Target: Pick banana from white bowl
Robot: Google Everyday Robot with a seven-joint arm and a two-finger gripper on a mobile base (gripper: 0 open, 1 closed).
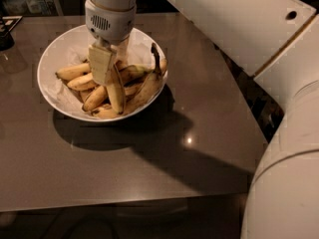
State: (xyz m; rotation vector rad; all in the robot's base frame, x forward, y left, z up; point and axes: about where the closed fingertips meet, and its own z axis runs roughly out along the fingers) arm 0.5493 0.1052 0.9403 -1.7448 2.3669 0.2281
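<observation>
The white bowl [50,91] sits at the back left of the dark table and holds several yellow bananas. The banana [147,87], long and thick with a dark stem tip pointing up, lies along the bowl's right side. My gripper [102,64] reaches down from above into the middle of the bowl, among the shorter bananas and just left of the long one. A shorter banana [117,91] stands right beside and below the gripper. The gripper's body hides the bananas beneath it.
The brown table [149,153] ends in a front edge near the bottom and a slanted right edge. A dark object [5,36] stands at the table's far left. My white arm [279,133] fills the right side of the view.
</observation>
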